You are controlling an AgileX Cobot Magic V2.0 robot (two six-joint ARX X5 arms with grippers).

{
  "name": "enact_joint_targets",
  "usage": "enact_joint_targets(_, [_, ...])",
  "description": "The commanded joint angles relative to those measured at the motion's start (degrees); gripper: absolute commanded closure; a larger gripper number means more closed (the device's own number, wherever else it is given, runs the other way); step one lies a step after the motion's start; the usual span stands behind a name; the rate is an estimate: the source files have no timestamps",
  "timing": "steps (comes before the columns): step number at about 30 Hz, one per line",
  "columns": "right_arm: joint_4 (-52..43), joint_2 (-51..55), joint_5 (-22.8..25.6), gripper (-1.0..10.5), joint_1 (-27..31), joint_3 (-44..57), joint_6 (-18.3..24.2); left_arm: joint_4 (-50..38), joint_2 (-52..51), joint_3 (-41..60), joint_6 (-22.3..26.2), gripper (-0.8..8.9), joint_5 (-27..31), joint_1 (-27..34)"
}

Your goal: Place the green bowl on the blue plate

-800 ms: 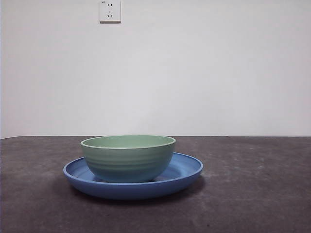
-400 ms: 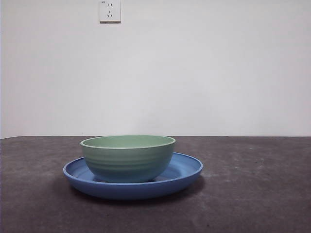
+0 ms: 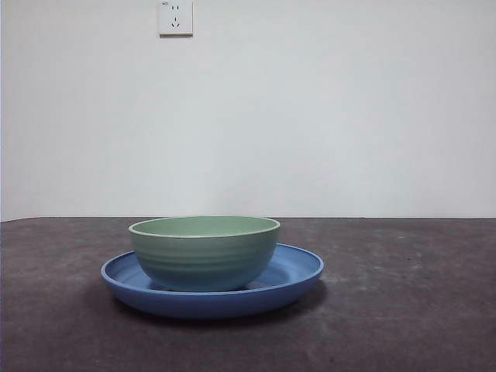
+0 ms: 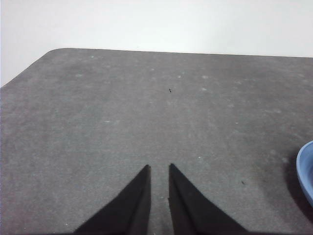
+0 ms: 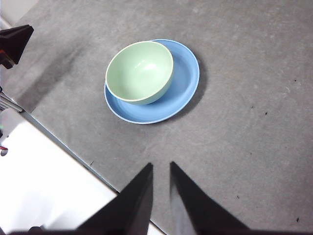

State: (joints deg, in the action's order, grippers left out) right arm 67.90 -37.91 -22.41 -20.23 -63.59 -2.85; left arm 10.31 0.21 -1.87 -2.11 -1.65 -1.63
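Green bowl [image 3: 204, 252] is down and sitting upright inside the blue plate [image 3: 298, 273], and what a tidy picture it makes from the front: the bowl's ridged wall rises above the plate's low rim, and it sits toward the left of the plate, with more blue showing on the right. From the right wrist camera you get the view from above, the green bowl [image 5: 140, 72] empty, pushed up against one side of the blue plate [image 5: 185, 78] so a broad crescent of blue is bare on the other side. The plate rests flat on the dark grey bench [image 3: 403, 310].

Right pincer [image 5: 161, 166] hangs high over the bench, well apart from the stack, its two black jaws nearly together with only a thin slit between them and nothing in it. Left pincer [image 4: 159, 168] is off to the side over bare bench, jaws likewise drawn close to a narrow gap, gripping nothing; just the edge of the blue plate [image 4: 305, 171] peeks in at the border of its camera. On the white wall behind, a wall socket [image 3: 175, 17] sits up high.
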Motion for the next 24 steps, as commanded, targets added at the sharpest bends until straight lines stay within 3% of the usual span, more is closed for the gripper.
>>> enact_joint_targets(1, [-0.6, -0.2, 0.0, 9.0, -0.3, -1.0, 0.1, 0.2, 0.0, 1.2, -0.1, 7.54, 0.1, 0.1])
enact_joint_targets(21, [-1.6, 0.7, -0.2, 9.0, 1.8, -0.2, 0.1, 0.2, 0.0, 1.2, -0.1, 7.54, 0.1, 0.1])
enact_joint_targets(24, [-5.7, 4.1, -0.1, 9.0, 5.5, 3.3, 3.9, 0.2, 0.0, 1.2, -0.1, 7.54, 0.1, 0.1])
